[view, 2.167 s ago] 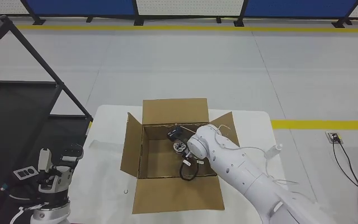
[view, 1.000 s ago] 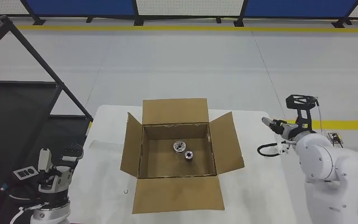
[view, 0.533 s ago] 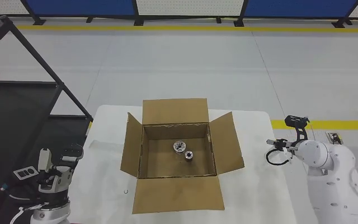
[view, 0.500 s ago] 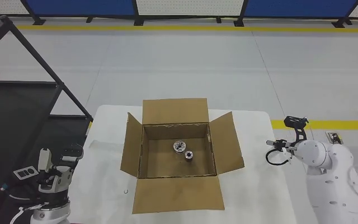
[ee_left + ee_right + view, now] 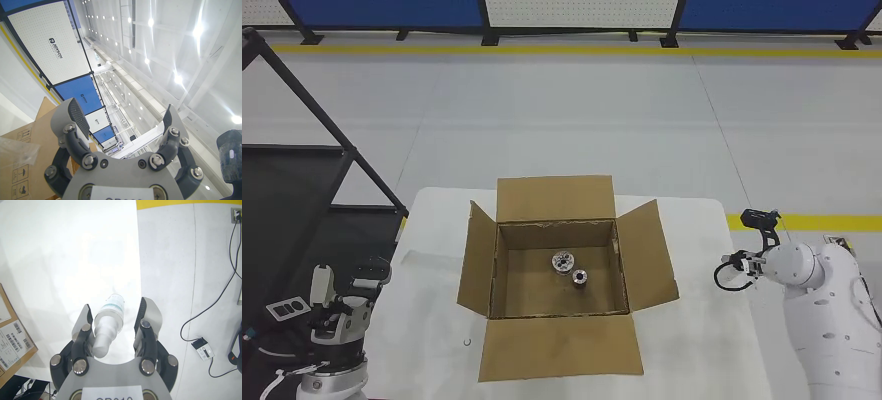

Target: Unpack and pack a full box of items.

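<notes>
The open cardboard box point(image 5: 510, 210) sits mid-table with all flaps folded out. On its floor lie two small round metal parts point(image 5: 562, 261) point(image 5: 580, 277). My right gripper point(image 5: 741, 266) is at the table's right edge. In the right wrist view it point(image 5: 115, 307) is open, and a white spray bottle point(image 5: 111, 317) stands upright between its fingers, closer to one pad point(image 5: 90, 316). My left gripper point(image 5: 347, 276) sits off the table's left front corner. In the left wrist view it point(image 5: 122, 106) is open and empty, pointing up at the ceiling.
The white table point(image 5: 432, 300) ends just past the bottle, its edge point(image 5: 139, 262) dropping to grey floor. A box corner with labels point(image 5: 11, 336) lies on the table. A crumpled clear plastic bag point(image 5: 19, 149) lies against the box side point(image 5: 17, 174) near my left gripper.
My right arm has come out of the box and swung to the table's right edge, settling around the bottle. The left arm has not moved.
</notes>
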